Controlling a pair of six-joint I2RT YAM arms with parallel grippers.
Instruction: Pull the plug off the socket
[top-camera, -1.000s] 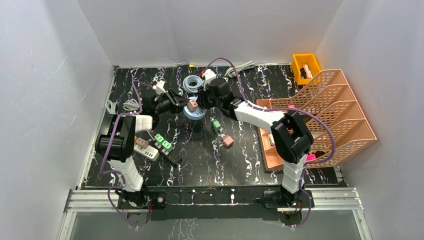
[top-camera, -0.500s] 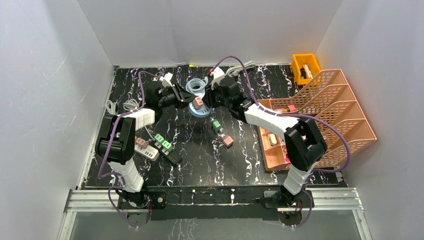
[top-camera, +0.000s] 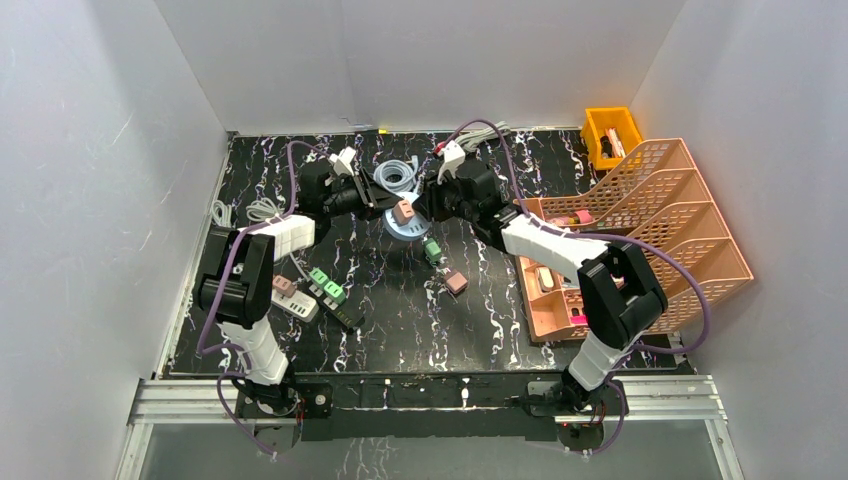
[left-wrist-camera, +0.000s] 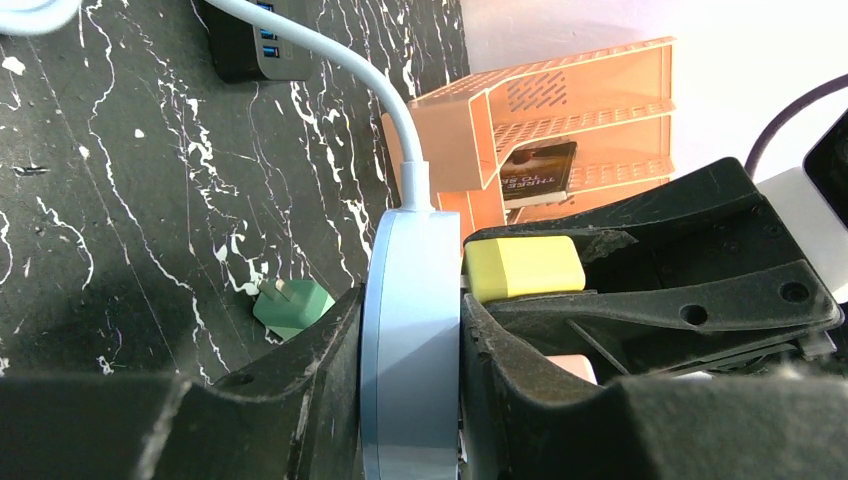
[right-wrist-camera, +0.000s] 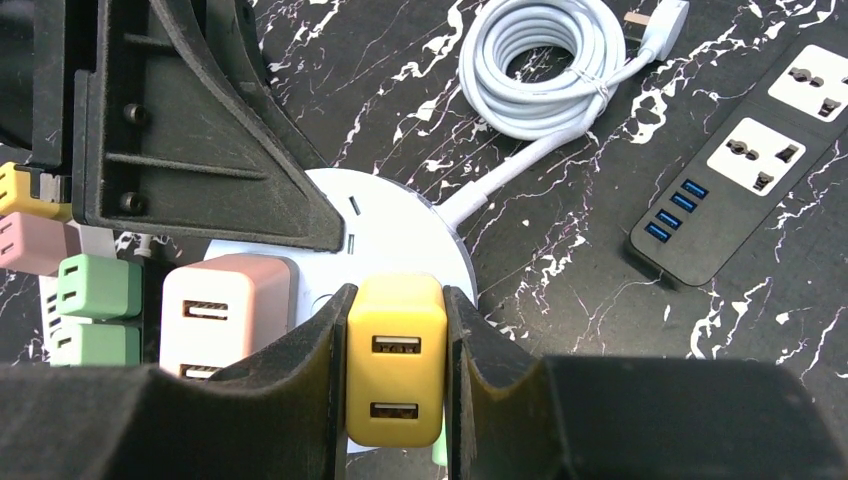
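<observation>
Right gripper (right-wrist-camera: 396, 300) pinches plug (right-wrist-camera: 396, 372), left gripper (left-wrist-camera: 411, 312) socket (left-wrist-camera: 410, 400)

round socket (top-camera: 405, 229) with yellow plug (right-wrist-camera: 396, 370) carried slightly rightward, left hand (left-wrist-camera: 410, 330) and right hand (right-wrist-camera: 396, 312) moved along

**Yellow plug seated against the round socket**

We see the plug (right-wrist-camera: 396, 375) as a yellow block with 2 USB ports on its outer face. The right gripper (right-wrist-camera: 396, 310) pinches it at both sides, and it sits pressed against the socket's flat face. The socket (left-wrist-camera: 410, 340) is a round, pale disc with a white cord (left-wrist-camera: 414, 185) leaving its rim. We see it edge-on, its 2 faces clamped by the left gripper (left-wrist-camera: 410, 300).
</observation>
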